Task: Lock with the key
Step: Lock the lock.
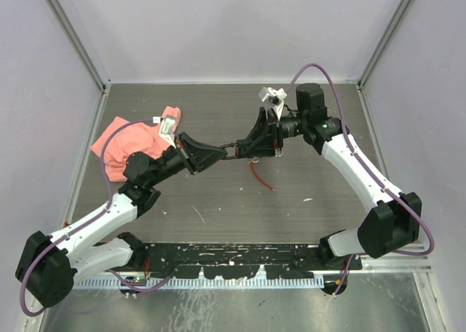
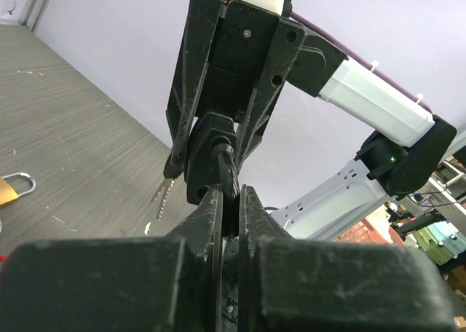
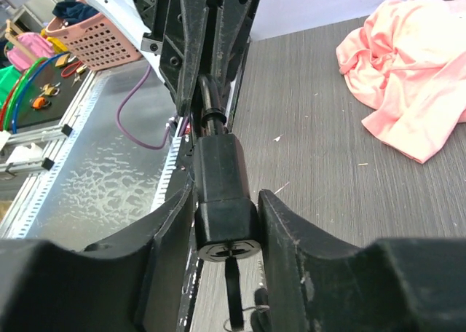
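The two arms meet in mid-air over the middle of the table [image 1: 218,223], and the black lock [image 3: 218,164] is bridged between them. This looks like a deliberate two-handed hold, so the lock cannot twist when a key is turned.

The right end effector [image 3: 226,201] has its fingers against both flanks of the lock body, partly closed and gripping it, with the slotted round face turned back toward its own wrist. The left end effector [image 2: 229,194] is pinched fully together on the thin black shackle [image 2: 224,164] that comes out of the far end of the body, which steadies that end.

A silver key [image 2: 163,192] dangles freely under the lock beside the right fingers. Neither end effector holds it, and I cannot tell whether any blade sits in the keyway. With both arms occupied, one would probably have to let go to take it.

Off to the side lie a brass padlock [image 2: 9,188], a red cord [image 1: 262,178] and a pink cloth [image 1: 131,139] — all untouched.
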`<move>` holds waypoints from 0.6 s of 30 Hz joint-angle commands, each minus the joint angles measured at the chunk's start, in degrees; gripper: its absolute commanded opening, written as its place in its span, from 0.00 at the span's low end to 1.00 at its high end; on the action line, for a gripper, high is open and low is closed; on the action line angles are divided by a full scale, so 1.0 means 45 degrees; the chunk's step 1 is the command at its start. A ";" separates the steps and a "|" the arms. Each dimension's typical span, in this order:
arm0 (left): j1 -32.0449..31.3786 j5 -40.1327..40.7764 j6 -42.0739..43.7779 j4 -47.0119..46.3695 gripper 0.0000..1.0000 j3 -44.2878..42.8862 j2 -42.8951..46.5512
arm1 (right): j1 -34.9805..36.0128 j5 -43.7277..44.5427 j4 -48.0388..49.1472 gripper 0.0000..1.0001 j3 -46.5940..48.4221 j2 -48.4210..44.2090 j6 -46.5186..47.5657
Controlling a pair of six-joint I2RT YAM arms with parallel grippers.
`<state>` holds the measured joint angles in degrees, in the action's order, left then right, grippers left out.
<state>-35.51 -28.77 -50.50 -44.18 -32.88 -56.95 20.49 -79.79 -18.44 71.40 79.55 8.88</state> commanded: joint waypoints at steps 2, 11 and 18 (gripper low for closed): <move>0.0057 0.0310 -0.0419 -0.2418 0.00 -0.0855 0.0419 | 0.0279 -0.0378 0.0364 0.56 0.0636 -0.0118 -0.0462; 0.0056 0.0221 -0.0584 -0.2657 0.00 -0.0996 0.0395 | 0.0288 0.0016 0.1766 0.65 0.0432 -0.0097 -0.2585; 0.0073 0.0457 -0.0896 -0.3118 0.00 -0.0993 0.0370 | 0.0274 -0.0246 0.2240 0.54 0.0016 -0.0224 -0.2777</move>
<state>-35.51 -28.69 -52.36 -46.92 -32.88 -56.95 21.63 -79.64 -12.21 71.66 79.55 -1.54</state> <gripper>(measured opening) 0.043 0.564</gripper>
